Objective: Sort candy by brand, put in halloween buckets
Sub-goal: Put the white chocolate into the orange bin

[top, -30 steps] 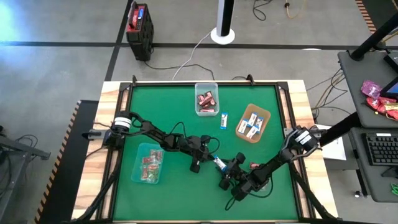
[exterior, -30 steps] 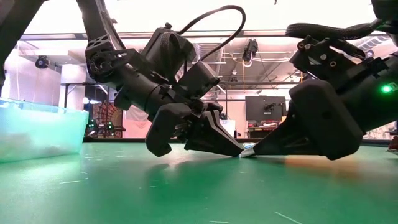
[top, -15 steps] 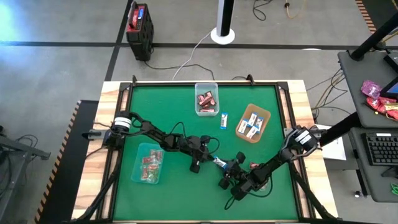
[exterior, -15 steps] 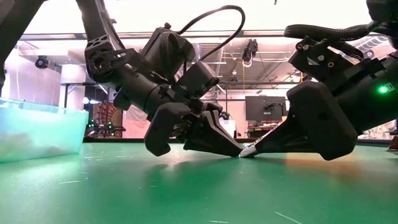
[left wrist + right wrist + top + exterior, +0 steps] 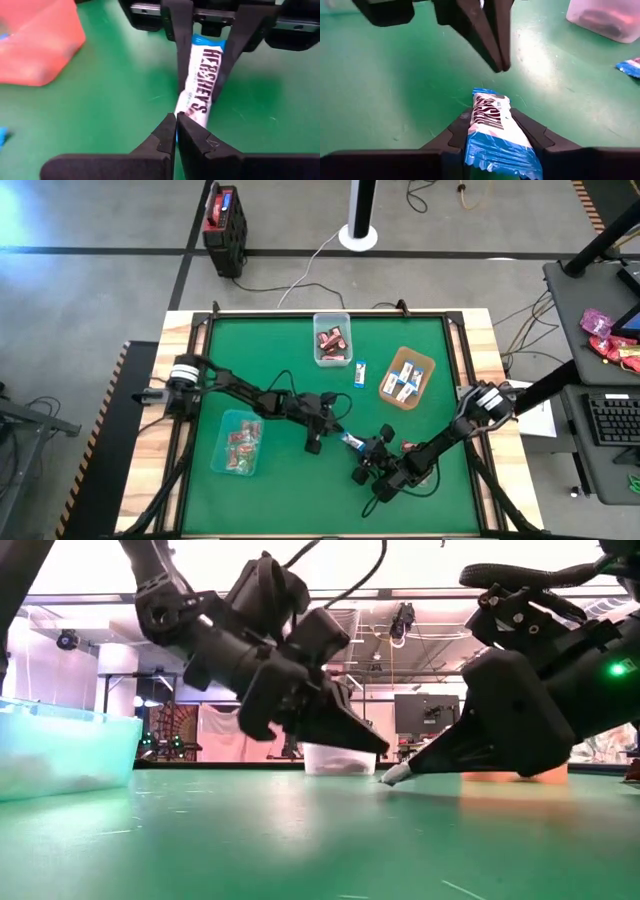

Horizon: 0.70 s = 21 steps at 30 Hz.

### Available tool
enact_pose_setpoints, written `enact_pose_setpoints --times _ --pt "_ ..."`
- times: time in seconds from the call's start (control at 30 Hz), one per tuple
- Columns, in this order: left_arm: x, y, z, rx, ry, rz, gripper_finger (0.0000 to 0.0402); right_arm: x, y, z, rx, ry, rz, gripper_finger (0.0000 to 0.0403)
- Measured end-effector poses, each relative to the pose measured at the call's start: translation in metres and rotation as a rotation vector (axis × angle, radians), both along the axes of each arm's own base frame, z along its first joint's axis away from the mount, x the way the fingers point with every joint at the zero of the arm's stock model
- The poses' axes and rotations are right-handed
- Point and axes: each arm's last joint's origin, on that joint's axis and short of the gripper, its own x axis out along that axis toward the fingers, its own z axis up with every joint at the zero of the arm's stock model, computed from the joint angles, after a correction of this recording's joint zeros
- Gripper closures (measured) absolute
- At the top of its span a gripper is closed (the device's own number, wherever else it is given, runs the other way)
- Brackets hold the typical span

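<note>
Right wrist view, candy [image 5: 495, 132] lengthwise between fingers [image 5: 532, 134] (tip outward)

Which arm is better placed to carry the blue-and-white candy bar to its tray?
The right. Its end effector grips the candy bar, with the brown tray on its side. The left end effector is shut and empty.

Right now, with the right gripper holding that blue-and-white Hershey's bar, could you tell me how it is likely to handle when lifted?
The Hershey's bar sits straight between the right gripper's fingers without sagging, so probably fairly stiff. Its glossy wrapper may be slippery, and its crimped end looks floppy. Being small, it is likely light. The left gripper is shut just short of it.
</note>
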Motion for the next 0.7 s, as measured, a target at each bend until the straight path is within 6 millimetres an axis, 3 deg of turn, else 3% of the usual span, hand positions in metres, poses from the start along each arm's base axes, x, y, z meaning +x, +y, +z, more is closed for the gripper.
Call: enact_pose_setpoints --times 0.2,0.33,0.5,0.7 --pt "-0.007 0.009 0.030 0.034 -0.004 0.011 0.0402 -0.003 -0.003 0.013 -0.006 0.007 -0.009 0.0297" --pt "-0.018 0.010 0.060 0.060 -0.031 0.000 0.0402 -0.011 -0.016 0.042 -0.013 0.034 -0.062 0.0304" --pt "-0.044 0.011 0.097 0.061 -0.122 -0.002 0.0402 -0.036 -0.053 0.089 0.012 0.068 -0.215 0.0303" --pt "-0.081 0.013 0.125 0.057 -0.223 0.007 0.0402 -0.072 -0.105 0.137 0.231 -0.029 -0.517 0.0300"
